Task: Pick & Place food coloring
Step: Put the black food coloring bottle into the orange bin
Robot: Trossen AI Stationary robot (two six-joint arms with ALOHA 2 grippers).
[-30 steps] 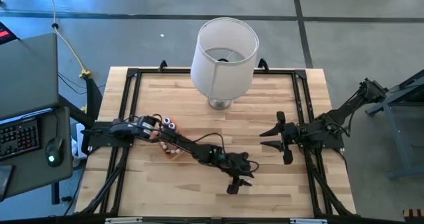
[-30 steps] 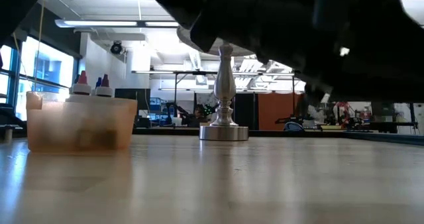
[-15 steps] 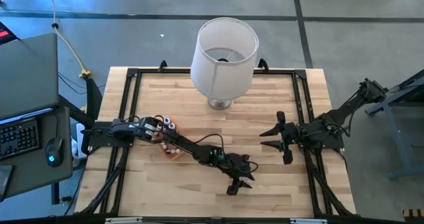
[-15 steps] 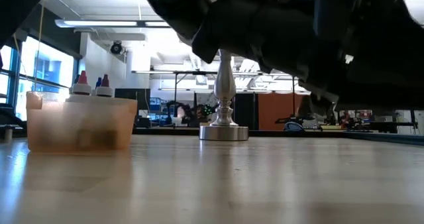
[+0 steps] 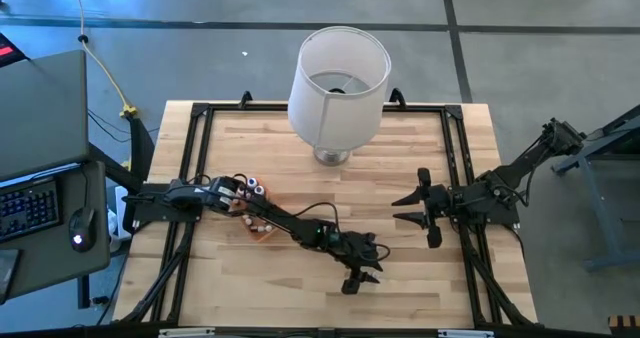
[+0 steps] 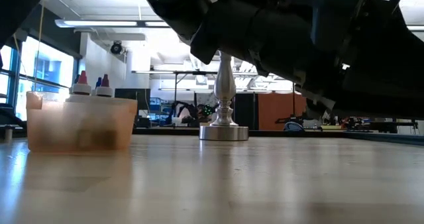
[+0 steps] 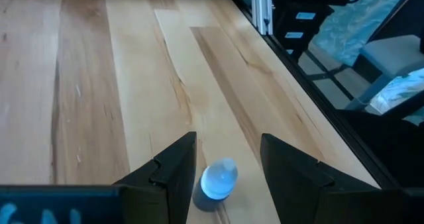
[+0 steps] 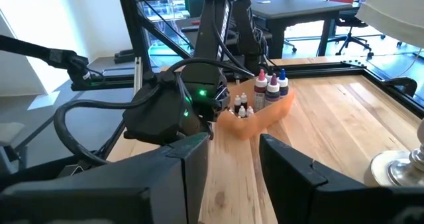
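Observation:
A tiny whitish food coloring bottle (image 7: 218, 179) lies on its side on the wooden table, near the table's front middle. My left gripper (image 7: 226, 141) is open just above it, one finger on each side, apart from it as far as I can see. In the high view, my left gripper (image 5: 355, 273) hides the bottle. Several more bottles (image 8: 268, 86) with red, purple and blue tops stand in the orange tray (image 5: 262, 228) at the table's left. My right gripper (image 5: 402, 210) is open and empty at the table's right.
A lamp with a big white shade (image 5: 338, 73) stands on a metal foot (image 6: 224, 131) at the far middle of the table. A black frame (image 5: 455, 178) runs around the table's edges. Bare wood lies between the two grippers.
My left gripper has stayed almost still over the table near the front middle.

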